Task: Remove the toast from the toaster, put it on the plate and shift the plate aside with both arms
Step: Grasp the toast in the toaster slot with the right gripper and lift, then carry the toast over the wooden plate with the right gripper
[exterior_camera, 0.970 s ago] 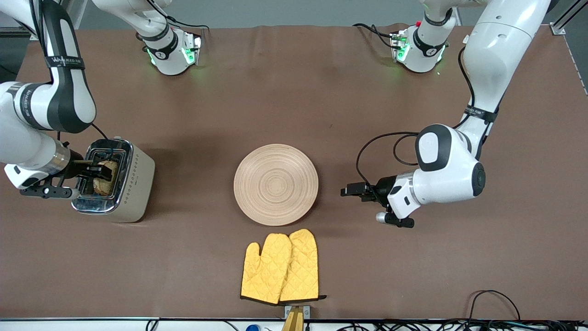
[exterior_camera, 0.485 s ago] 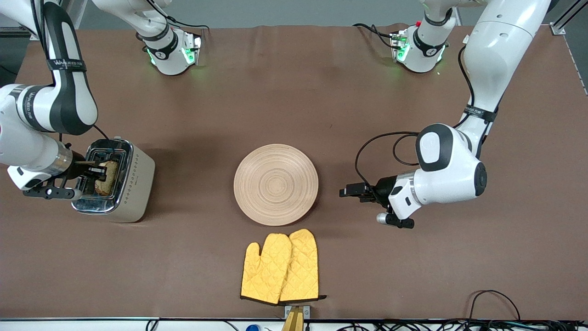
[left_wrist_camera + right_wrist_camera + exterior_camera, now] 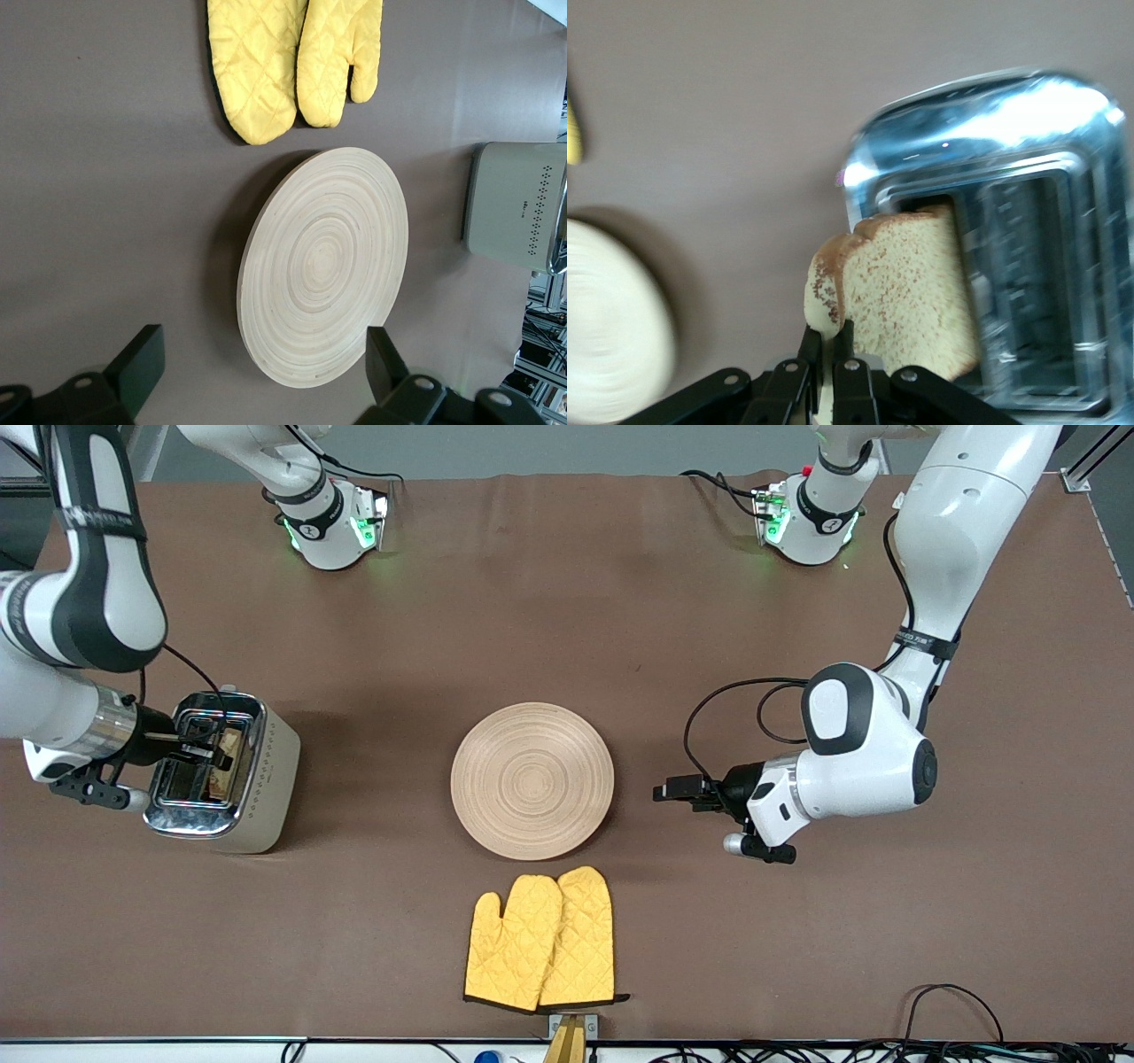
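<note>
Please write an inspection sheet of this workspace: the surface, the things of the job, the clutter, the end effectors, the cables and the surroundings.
Surface: brown table, flat and bare around the things.
Job's things: toast held partly out of the toaster slot; plate at mid-table, nothing on it.
Clutter: yellow oven mitts, nearer the front camera than the plate.
End effectors: right end effector shut on the toast's edge, over the toaster; left end effector open, waiting beside the plate toward the left arm's end.
Cables: black cable looping along the left arm; more cables at the table's near edge.
Surroundings: two arm bases with green lights.
</note>
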`<state>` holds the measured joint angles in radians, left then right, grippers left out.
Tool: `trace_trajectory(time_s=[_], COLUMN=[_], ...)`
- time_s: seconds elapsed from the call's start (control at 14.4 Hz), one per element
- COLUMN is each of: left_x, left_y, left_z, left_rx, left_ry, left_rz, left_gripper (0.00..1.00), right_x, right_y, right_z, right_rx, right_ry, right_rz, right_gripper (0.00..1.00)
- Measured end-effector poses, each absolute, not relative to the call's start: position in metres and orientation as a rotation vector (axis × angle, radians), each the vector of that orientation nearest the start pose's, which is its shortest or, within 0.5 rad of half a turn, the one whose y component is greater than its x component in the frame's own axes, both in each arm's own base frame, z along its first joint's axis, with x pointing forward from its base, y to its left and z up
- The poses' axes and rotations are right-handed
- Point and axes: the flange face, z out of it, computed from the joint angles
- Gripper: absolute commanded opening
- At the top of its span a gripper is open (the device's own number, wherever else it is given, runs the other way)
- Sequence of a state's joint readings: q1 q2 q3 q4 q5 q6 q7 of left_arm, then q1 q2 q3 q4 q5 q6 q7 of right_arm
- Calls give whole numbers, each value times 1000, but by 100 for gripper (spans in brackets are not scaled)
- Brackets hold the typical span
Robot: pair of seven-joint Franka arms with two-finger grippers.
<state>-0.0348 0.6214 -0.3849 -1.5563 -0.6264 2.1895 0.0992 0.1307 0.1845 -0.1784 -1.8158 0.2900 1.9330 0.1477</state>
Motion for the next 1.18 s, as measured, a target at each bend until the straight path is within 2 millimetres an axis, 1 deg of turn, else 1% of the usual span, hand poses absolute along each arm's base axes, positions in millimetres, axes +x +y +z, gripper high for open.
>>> trace_trajectory(time_s=[0.07,0.14,0.28,0.42,0.55,0.62,0.76,0.9,1.04,1.18], left_x=[655,654,653,653,652,652,652,651,651,651], left_y=[-269,-270,-272,-273,-273,-274,-275,-275,-275,-275], left_z=[321,320,320,320,319,319,319,319,319,319], left_rx=[2409,2408,2408,2407,2407,2407,2406,2406,2406,2406], left_ry=[-95,-98,-103,-104,-105,-106,-107,-108,-108,-108], left_rz=[-111,-114,-119,-122,-123,-123,-125,-126,-127,-127], left_gripper=[100,100,100,100,100,100,100,100,100,100], right_x=[603,601,596,589,582,580,580,579,571,558], right_y=[16,43,106,161,202,220,247,279,319,358], right_z=[445,451,456,459,462,457,436,406,372,344], right_rx=[-2844,-2827,-2818,-2817,-2808,-2796,-2768,-2720,-2680,-2657], right_ry=[464,469,454,436,408,403,399,417,427,427], right_rz=[105,108,101,74,36,27,39,47,49,30], right_gripper=[0,0,0,0,0,0,0,0,0,0])
